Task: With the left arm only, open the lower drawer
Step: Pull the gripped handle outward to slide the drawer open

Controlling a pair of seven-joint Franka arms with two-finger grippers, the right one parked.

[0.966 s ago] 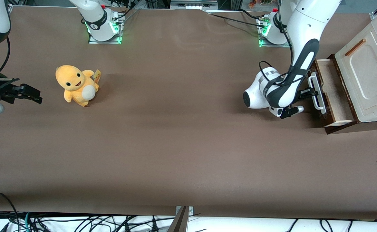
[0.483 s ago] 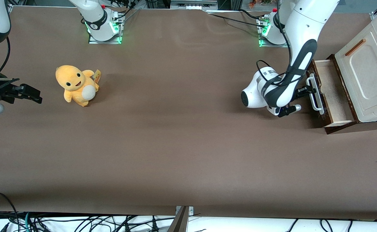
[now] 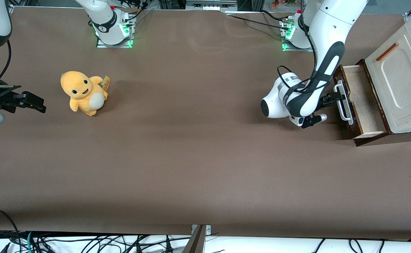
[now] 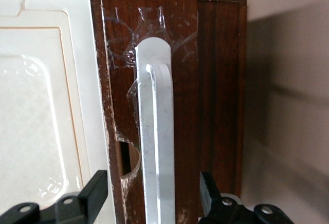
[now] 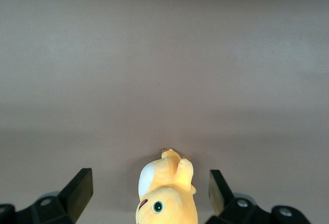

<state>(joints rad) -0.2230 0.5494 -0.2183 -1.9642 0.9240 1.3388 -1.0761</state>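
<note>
- Lower drawer [image 3: 361,102]: you see it pulled partly out of the cabinet [image 3: 400,75] at the working arm's end of the worktop [image 3: 198,165], its pale wood inside showing and its dark brown front [image 4: 149,44] facing your tool.
- Handle [image 3: 343,102]: a white bar fixed to the drawer front; in the wrist view clear tape lies around its rounded end [image 4: 153,54].
- Tool [image 3: 332,100]: your left arm [image 3: 326,45] reaches down from its base, and the black tool sits right at the handle. In the wrist view its fingers [image 4: 95,193] stand spread wide, one on each side of the bar, with a gap between each finger and the bar; nothing is gripped.
- Cream panel [image 3: 398,77]: it lies above the drawer and carries an orange strip handle [image 3: 387,51].
- Plush toy [image 3: 83,92]: an orange figure with a white belly stands on the worktop toward the parked arm's end, well apart from the drawer.
</note>
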